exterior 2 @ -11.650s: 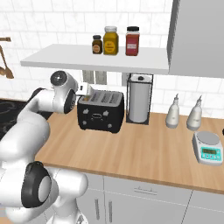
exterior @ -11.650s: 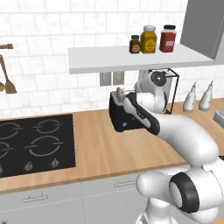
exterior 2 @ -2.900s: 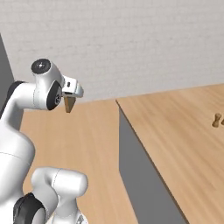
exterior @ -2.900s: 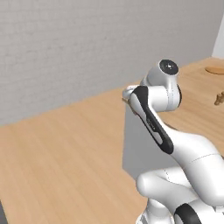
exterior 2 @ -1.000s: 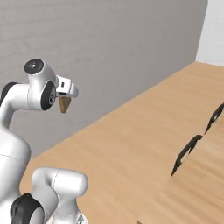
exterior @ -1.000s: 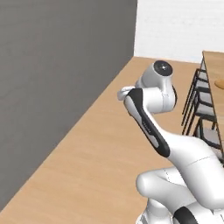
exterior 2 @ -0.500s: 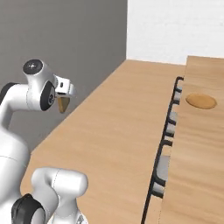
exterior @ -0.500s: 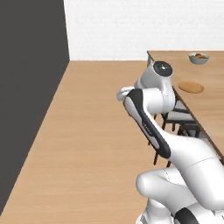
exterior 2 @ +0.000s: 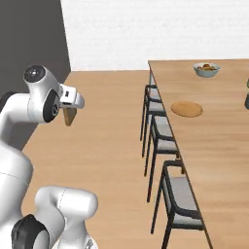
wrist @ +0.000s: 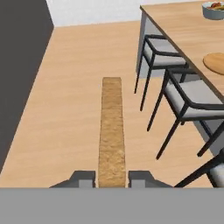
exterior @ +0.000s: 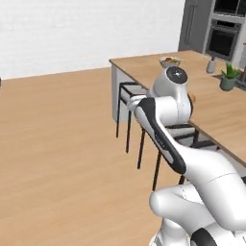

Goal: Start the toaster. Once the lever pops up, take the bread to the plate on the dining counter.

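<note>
Clearly, the two dark fingers (wrist: 112, 178) were clamped on the thin light tan slice of bread (wrist: 111, 131), which ran edge-on up the middle of the hand view from the bottom towards the centre of the frame. In the right base view the same slice (exterior 2: 69, 115) hung under the white hand at the left of the frame, above the bare wooden floor (exterior 2: 112, 146).

The long light wood-topped dining table (exterior 2: 214, 141) filled the right side of that view, and the round flat light-brown wooden plate (exterior 2: 186, 108) lay on it right of centre, well apart from the bread. A small grey bowl (exterior 2: 206, 69) sat farther back on the table, in the upper right. Dark-framed chairs with grey seats (exterior 2: 176, 194) stood in a row along the table's near edge. In the hand view the plate (wrist: 216, 63) showed at the right edge, partly cut off.
</note>
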